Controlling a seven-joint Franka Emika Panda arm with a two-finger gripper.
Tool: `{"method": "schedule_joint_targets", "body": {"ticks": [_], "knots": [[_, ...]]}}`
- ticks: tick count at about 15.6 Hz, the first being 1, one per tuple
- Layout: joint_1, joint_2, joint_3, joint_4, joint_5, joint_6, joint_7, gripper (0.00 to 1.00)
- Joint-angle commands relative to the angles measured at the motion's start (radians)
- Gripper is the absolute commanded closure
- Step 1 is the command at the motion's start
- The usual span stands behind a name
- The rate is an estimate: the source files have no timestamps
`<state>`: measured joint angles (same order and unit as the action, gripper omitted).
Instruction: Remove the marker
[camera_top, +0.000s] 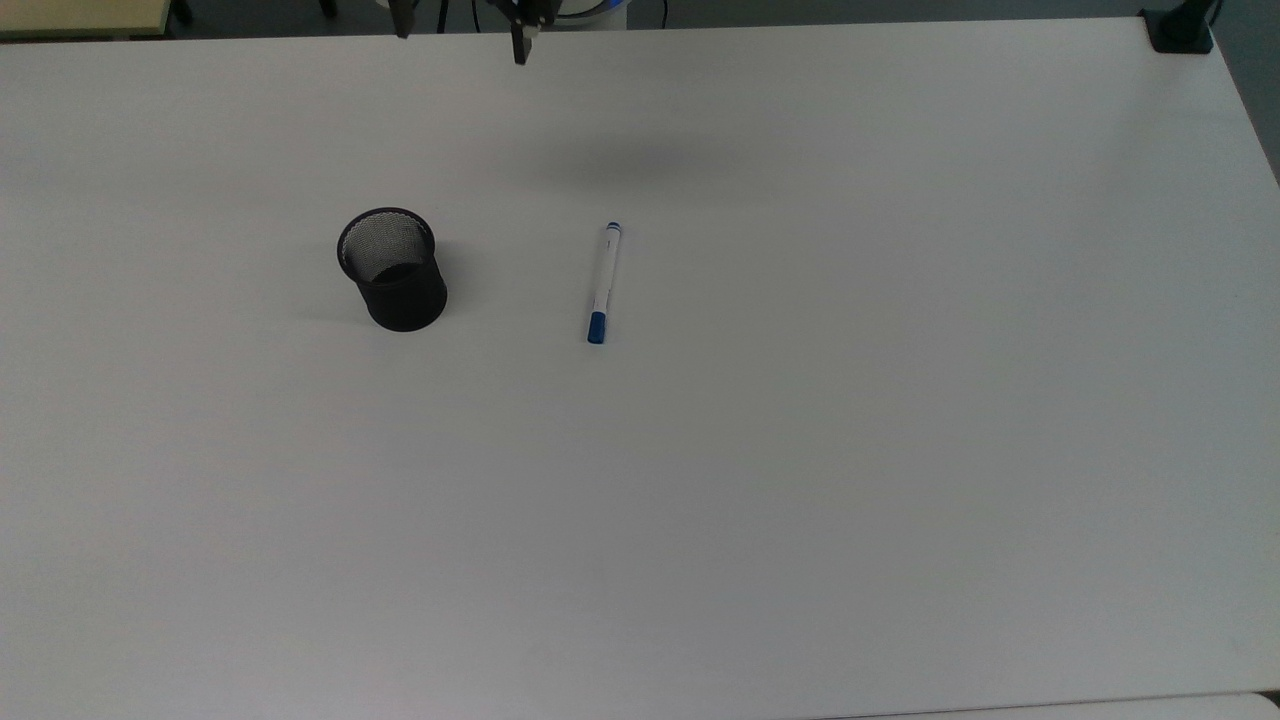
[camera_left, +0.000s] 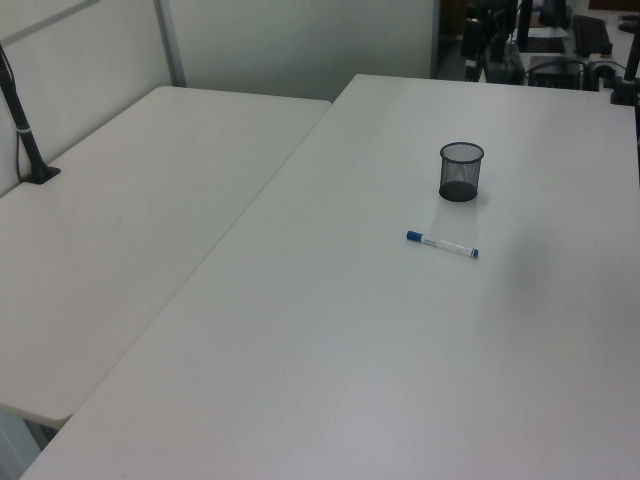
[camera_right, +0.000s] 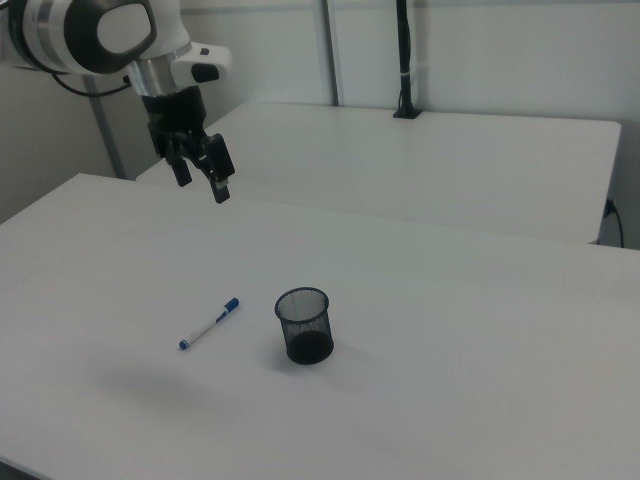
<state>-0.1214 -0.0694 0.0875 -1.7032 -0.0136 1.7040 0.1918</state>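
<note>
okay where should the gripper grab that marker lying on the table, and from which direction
Grip the white barrel of the marker near its middle, coming straight down. It lies flat on the table, apart from the mesh cup, so both long sides look free. Turn the open gripper so its fingers close across the thin barrel, not along it.

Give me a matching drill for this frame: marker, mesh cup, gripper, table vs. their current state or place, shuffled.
Things:
1. marker
2. mesh cup
3. gripper
4. table

States:
A. standing upright, mouth open to the top
B. raised in the air, fingers apart, holding nothing
C. lying flat on the tabletop, apart from the cup
D. white surface carrying both items

Pairs: 1-C, 2-A, 3-B, 4-D
</note>
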Motion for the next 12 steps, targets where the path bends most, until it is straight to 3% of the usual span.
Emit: {"method": "schedule_joint_targets", "body": {"ticks": [1, 4, 12], "knots": [[-0.012, -0.004, -0.008, -0.006, 0.034, 0.018, -0.080, 0.00], [-0.011, 0.016, -0.008, -0.004, 0.020, 0.111, -0.095, 0.00], [-0.004, 0.023, -0.008, -0.003, 0.020, 0.105, -0.098, 0.00]]}}
